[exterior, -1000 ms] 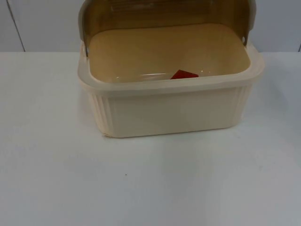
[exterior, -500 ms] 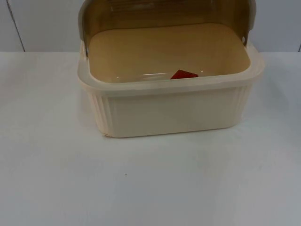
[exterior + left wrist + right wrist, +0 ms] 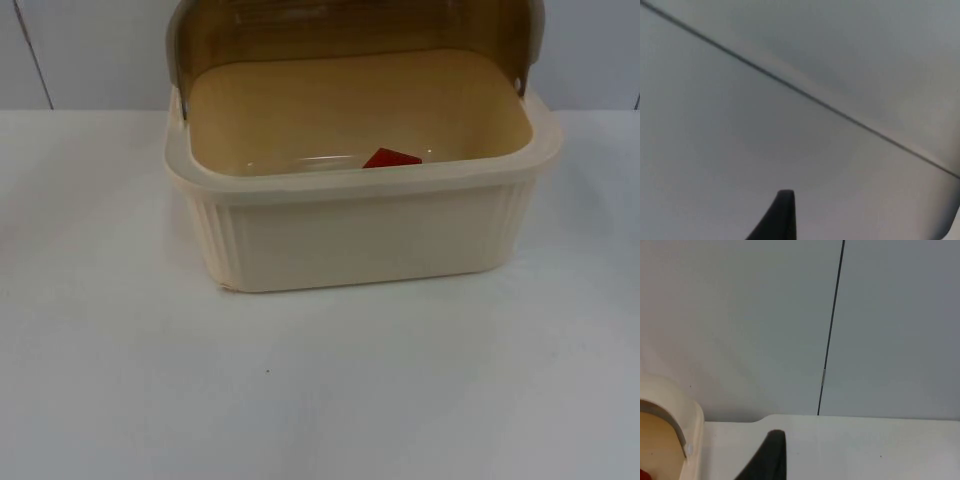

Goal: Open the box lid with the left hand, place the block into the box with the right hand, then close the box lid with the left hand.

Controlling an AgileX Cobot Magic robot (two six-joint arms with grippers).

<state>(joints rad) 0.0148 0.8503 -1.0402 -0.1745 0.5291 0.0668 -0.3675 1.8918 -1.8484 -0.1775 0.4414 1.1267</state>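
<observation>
At the twelve o'clock side of the white table, hard up against the grey partition wall, I have the cream box standing with its tinted brown lid swung up and back, so the opening faces me. The red block already lies inside on the floor of the box, close behind the front wall and a touch toward three o'clock of centre; from the right wrist view I catch a sliver of it beside the box's corner. By my reading, only the closing of the lid is left. The left gripper looks out at the partition wall and one of its seams, away from the box; the right gripper waits above the table just off the box's corner. I cannot tell whether either one is spread or pinched, since a single fingertip is all each camera gives me. The risk I see: the left arm has to find the raised lid from behind or above, and a push on the hinge side would shove the whole box toward six o'clock instead of folding the lid down. I can read no brand, label or lettering anywhere
</observation>
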